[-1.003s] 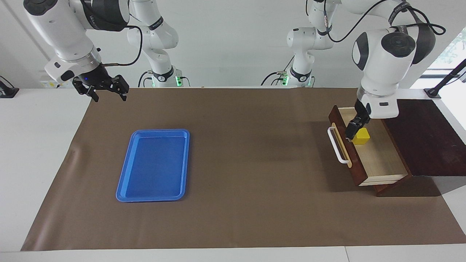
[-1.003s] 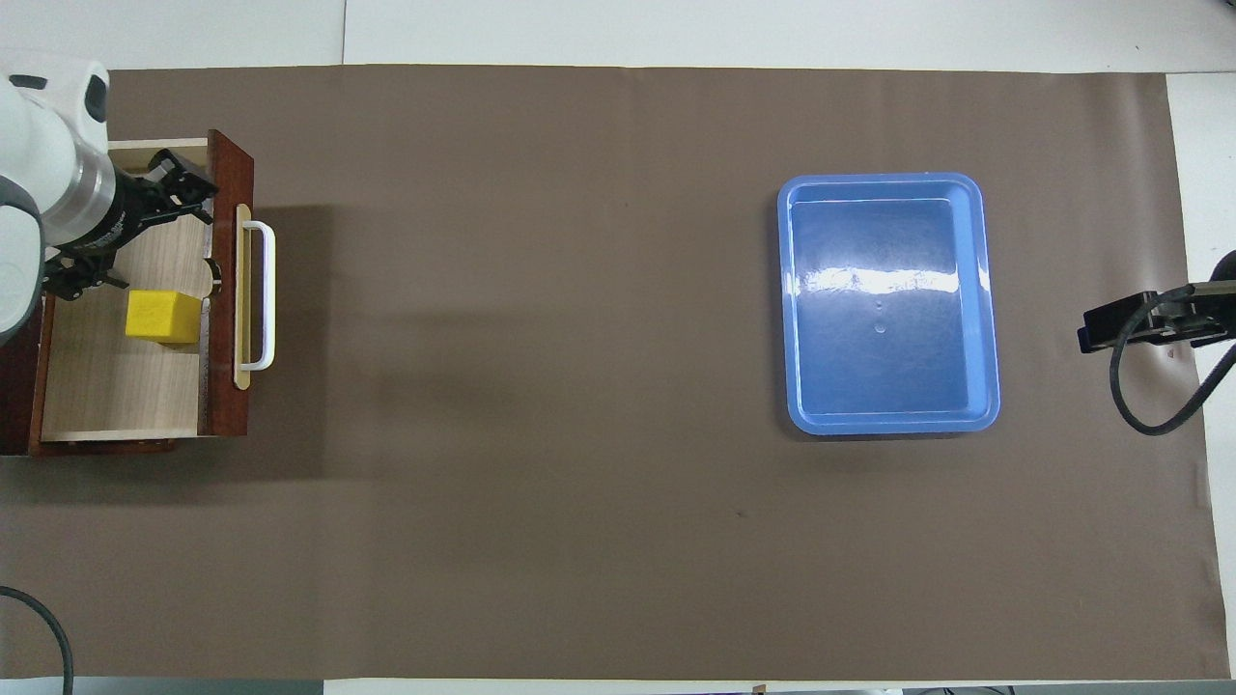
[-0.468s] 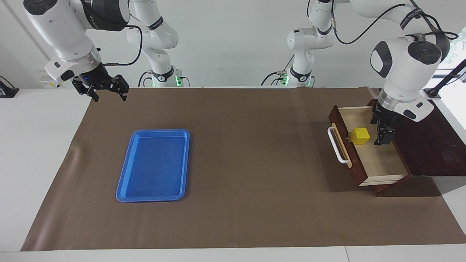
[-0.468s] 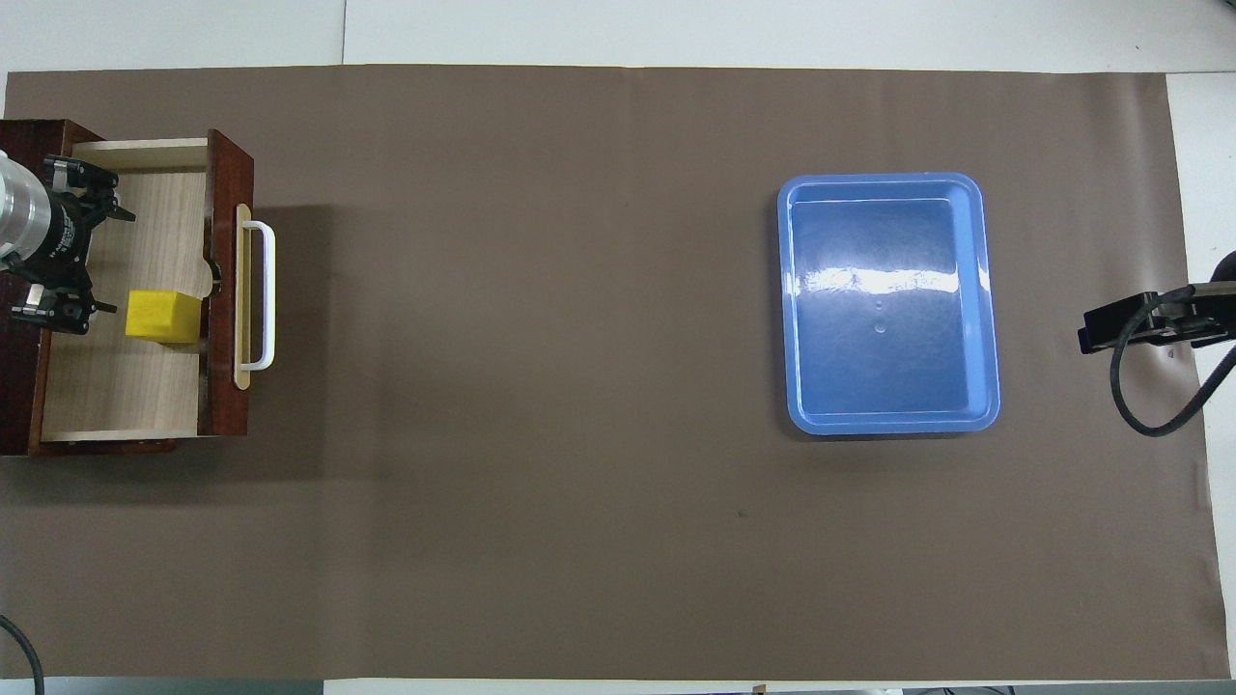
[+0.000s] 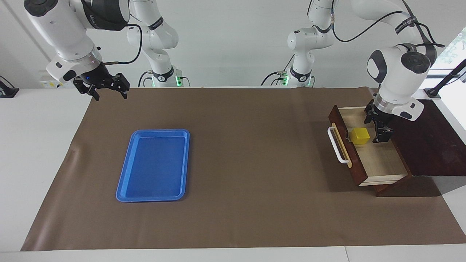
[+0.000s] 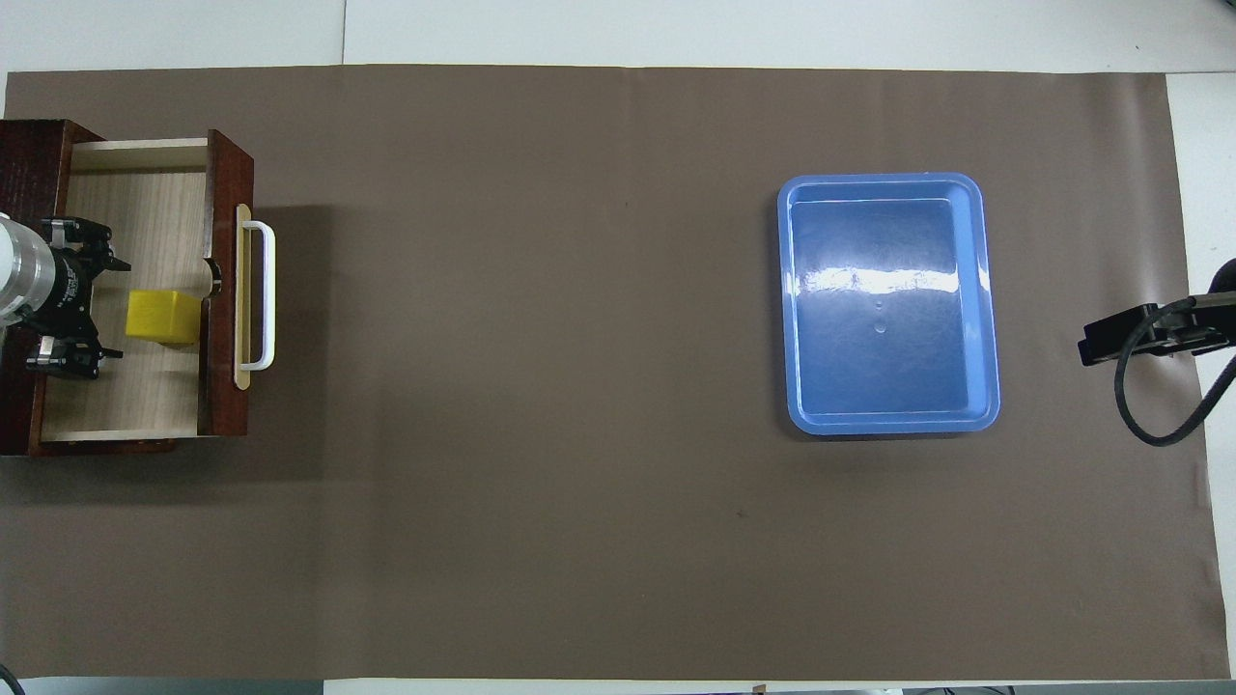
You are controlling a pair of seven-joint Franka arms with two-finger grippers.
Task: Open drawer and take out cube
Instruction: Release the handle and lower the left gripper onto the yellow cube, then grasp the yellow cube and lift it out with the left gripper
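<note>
The drawer point(image 5: 367, 145) stands pulled open at the left arm's end of the table, its white handle point(image 5: 336, 145) facing the blue tray point(image 5: 153, 165), which lies well apart toward the right arm's end. In the drawer, just beside its front wall, sits the cube point(image 5: 360, 135). The left gripper point(image 5: 378, 125) hangs over the drawer's inner end, so the cube lies from it toward the handle, between its spread fingers' line of travel; a cube has no long axis to match. The left arm bends steeply down from above, wrist tilted toward the cube. The right gripper point(image 5: 107, 88), also spread and empty, waits well away from the drawer.
</note>
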